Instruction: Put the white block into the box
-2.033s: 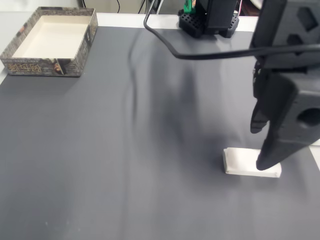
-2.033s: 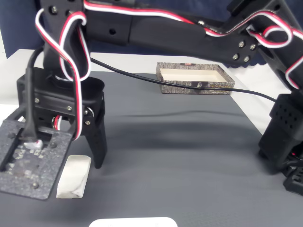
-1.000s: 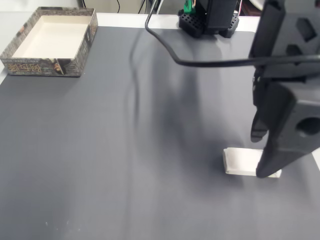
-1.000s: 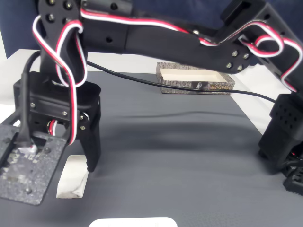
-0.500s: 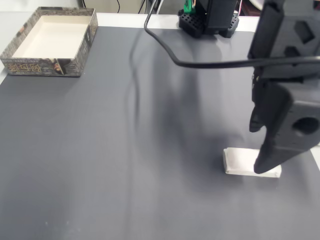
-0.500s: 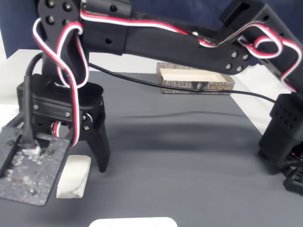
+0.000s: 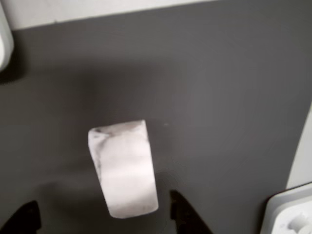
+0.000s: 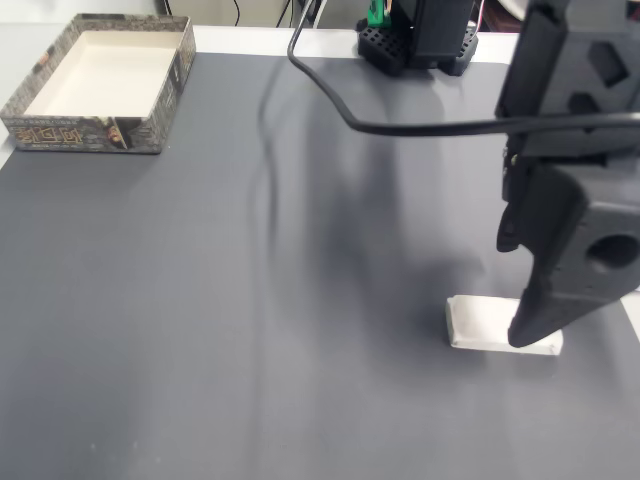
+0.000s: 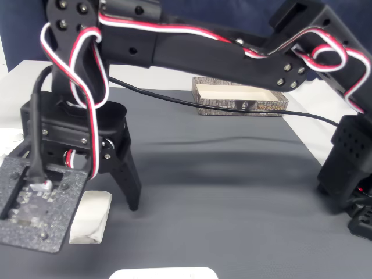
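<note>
The white block (image 7: 124, 168) lies flat on the dark grey mat, near its right edge in a fixed view (image 8: 480, 325) and at the lower left in the other fixed view (image 9: 93, 215). My gripper (image 7: 105, 217) hangs low over it, open, with one dark fingertip on each side of the block and a gap to each. One finger (image 9: 131, 192) stands to the right of the block, apart from it. In a fixed view the gripper (image 8: 535, 335) covers the block's right end. The box (image 8: 80, 133) sits far off at the mat's top left corner, also seen at the back (image 9: 239, 107).
Glossy white plastic pieces lie at the mat's border (image 7: 4, 39), (image 7: 287, 214), (image 9: 163, 273). A black cable (image 8: 400, 120) hangs across the mat from the arm. The arm's base (image 8: 415, 40) stands at the far edge. Open mat lies between block and box.
The visible finger has swung away from the block to the right, widening the jaws. The block has stayed put.
</note>
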Available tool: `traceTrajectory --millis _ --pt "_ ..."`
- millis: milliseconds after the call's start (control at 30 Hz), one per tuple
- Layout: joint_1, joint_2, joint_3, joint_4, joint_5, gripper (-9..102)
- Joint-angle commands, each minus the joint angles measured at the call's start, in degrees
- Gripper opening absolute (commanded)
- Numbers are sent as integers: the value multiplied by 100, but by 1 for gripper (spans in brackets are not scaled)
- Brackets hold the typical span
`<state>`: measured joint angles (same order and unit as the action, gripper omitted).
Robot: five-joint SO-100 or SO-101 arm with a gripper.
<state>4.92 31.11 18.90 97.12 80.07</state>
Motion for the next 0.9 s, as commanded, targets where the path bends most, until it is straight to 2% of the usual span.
traceTrajectory --millis 0,867 --pt "88 97 -492 70 26 37" --pt "79 -272 -800 141 -70 34"
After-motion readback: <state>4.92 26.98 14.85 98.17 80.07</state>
